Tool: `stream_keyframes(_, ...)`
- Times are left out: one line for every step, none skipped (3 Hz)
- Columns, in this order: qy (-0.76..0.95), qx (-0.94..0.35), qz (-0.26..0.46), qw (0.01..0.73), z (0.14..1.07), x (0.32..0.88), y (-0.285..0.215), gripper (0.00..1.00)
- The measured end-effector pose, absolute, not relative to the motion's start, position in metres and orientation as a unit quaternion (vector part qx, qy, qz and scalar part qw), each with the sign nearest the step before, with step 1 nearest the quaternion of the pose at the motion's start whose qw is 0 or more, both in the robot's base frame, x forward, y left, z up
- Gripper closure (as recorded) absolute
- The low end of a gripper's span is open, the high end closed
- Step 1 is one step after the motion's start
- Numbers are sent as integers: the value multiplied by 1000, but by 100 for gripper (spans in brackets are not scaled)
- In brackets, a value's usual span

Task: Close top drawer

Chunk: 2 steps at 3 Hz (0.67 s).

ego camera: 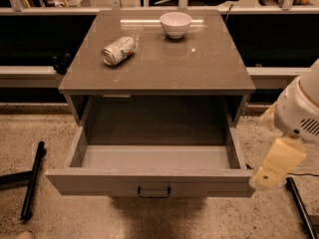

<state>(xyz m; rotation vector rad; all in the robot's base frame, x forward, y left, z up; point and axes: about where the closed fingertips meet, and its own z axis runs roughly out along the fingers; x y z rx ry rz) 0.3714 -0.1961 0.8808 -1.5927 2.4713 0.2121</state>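
The top drawer (pixel 99 182) of the grey-beige cabinet stands pulled far out toward me. Its deep box is empty. Its flat front panel carries a small dark loop handle (pixel 153 192) at the centre. The lower drawers are hidden beneath it. My gripper (pixel 264 177), a cream-coloured piece at the end of the white arm (pixel 301 108), hangs at the right, just beside the front right corner of the drawer's panel. I cannot tell whether it touches the panel.
On the cabinet top (pixel 199 63) lie a tipped drink can (pixel 118 50) and a white bowl (pixel 175 24). Black bars lie on the speckled floor at the left (pixel 32 180) and right (pixel 301 208). A ledge runs behind the cabinet.
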Motion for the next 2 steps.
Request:
stream_keyframes(840, -528, 107, 65, 838, 346, -177, 41)
stream_keyframes(844, -520, 127, 27, 786, 327, -169, 64)
